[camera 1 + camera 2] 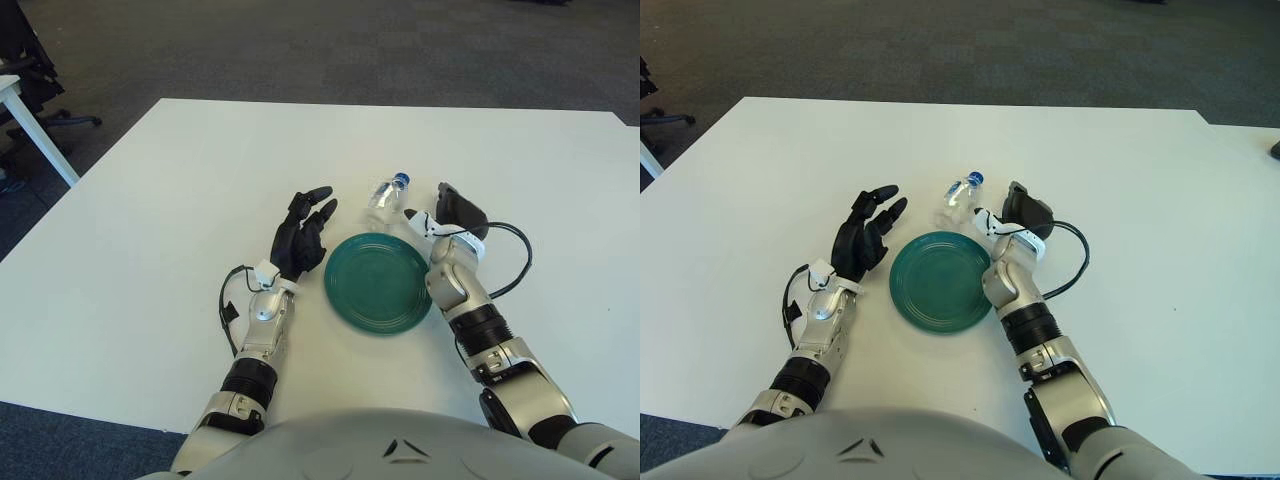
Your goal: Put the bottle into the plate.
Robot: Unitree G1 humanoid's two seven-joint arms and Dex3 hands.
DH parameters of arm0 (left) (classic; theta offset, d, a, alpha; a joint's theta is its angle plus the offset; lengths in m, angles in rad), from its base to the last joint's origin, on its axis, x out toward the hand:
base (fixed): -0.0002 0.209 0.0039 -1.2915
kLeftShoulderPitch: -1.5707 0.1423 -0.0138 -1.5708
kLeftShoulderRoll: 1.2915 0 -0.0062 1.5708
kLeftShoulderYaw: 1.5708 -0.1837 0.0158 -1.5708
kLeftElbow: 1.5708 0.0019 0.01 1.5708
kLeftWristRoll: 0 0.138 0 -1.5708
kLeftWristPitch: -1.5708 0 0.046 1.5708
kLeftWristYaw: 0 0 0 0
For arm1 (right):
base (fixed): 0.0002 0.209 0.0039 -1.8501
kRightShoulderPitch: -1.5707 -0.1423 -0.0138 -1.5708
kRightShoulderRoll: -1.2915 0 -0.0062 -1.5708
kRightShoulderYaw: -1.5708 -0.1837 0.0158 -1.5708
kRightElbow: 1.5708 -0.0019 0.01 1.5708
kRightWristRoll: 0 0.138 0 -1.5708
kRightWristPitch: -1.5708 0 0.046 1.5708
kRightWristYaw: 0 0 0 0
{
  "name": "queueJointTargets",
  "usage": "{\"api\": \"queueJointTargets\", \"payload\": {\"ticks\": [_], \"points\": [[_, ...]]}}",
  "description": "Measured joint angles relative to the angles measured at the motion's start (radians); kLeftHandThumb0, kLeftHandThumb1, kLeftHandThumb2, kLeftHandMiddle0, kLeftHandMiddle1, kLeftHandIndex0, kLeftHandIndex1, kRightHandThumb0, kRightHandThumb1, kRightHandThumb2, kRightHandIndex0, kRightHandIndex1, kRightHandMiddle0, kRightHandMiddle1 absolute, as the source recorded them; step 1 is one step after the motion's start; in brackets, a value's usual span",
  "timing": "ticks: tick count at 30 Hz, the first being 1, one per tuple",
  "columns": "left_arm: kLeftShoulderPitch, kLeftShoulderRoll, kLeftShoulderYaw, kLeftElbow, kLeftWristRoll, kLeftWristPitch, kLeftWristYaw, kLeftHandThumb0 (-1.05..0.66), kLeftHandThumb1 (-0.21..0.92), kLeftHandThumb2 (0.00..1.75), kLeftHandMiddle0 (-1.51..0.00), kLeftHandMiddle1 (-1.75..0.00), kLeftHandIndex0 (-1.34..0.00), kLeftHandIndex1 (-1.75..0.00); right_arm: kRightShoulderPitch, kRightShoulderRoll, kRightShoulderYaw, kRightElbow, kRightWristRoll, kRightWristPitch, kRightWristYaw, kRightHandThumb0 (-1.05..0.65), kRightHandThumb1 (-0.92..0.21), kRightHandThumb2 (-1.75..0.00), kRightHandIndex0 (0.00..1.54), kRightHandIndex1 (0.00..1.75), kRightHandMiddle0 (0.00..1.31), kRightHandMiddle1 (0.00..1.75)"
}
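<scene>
On my feed, the bottle (383,200) lies on its side on the white table (150,220), just beyond the far rim of the green plate (378,281), blue cap pointing far-right. My right hand (455,210) sits just right of the bottle, at the plate's far-right edge; I cannot tell how its fingers are set, or whether it touches the bottle. My left hand (305,235) shows just left of the plate, fingers spread and holding nothing.
</scene>
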Motion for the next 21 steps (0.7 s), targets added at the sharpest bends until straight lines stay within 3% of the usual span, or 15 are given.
{"api": "queueJointTargets", "payload": {"ticks": [21], "points": [[-0.011,0.0,-0.004,0.015,0.001,-0.002,0.031,-0.5,0.92,0.82,-0.69,-0.07,-0.3,-0.86,-0.001,-0.044,0.031,-0.08,-0.042,0.035,0.01,-1.05,-0.92,-0.57,0.0,0.0,0.0,0.0]]}}
